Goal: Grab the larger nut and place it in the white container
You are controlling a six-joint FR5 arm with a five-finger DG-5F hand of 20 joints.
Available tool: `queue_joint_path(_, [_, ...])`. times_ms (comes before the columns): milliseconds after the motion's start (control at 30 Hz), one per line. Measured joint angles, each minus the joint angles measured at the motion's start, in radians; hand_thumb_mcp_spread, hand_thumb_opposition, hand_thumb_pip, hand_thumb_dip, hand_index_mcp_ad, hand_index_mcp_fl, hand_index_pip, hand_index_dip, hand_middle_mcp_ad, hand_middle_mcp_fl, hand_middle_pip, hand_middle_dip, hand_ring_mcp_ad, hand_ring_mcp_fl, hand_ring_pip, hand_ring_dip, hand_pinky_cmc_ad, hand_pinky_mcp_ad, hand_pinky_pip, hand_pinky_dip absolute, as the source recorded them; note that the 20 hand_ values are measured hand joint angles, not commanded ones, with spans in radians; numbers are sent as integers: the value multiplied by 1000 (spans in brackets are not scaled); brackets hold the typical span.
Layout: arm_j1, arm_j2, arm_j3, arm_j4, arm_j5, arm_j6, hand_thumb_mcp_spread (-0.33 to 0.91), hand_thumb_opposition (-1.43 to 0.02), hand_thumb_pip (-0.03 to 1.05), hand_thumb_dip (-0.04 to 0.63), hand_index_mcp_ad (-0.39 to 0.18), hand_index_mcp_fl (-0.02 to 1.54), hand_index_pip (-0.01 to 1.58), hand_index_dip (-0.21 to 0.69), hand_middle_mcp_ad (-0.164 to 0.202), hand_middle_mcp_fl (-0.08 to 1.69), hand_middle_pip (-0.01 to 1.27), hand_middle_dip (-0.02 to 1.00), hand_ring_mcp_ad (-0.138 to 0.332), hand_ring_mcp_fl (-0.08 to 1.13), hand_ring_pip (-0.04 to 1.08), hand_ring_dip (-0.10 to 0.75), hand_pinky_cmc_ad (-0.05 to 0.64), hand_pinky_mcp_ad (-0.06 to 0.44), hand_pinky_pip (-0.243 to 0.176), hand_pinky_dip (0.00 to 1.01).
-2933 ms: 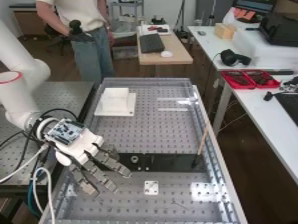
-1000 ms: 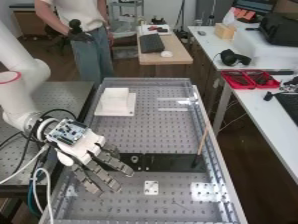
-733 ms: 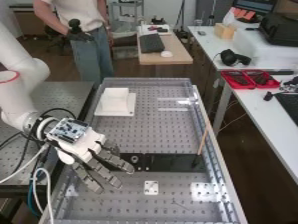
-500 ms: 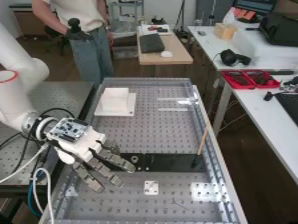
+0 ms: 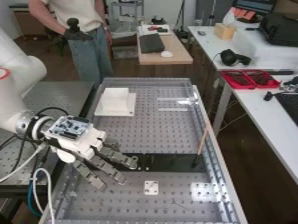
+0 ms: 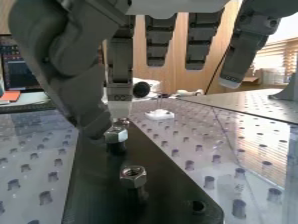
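Hand (image 5: 81,142), its fingers spread wide and nearly straight, extends over the black plate (image 5: 174,163). A nut (image 6: 116,135), probably the larger, and a second nut (image 6: 133,176) stand on this plate; grasping seems imminent. The white container (image 5: 116,99) lies beyond the plate.
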Motion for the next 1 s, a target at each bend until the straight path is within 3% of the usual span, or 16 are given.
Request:
queue_joint_path(367, [-31,-21,11,2,-52,4,344,-862,796,206,-168,38,1553,86,12,9,122,202,147,0,243,77,316,312,-124,763])
queue_joint_path(1000, [-37,-42,11,16,-59,14,340,-862,796,206,-176,30,1552,75,12,5,122,202,147,0,243,77,316,312,-124,763])
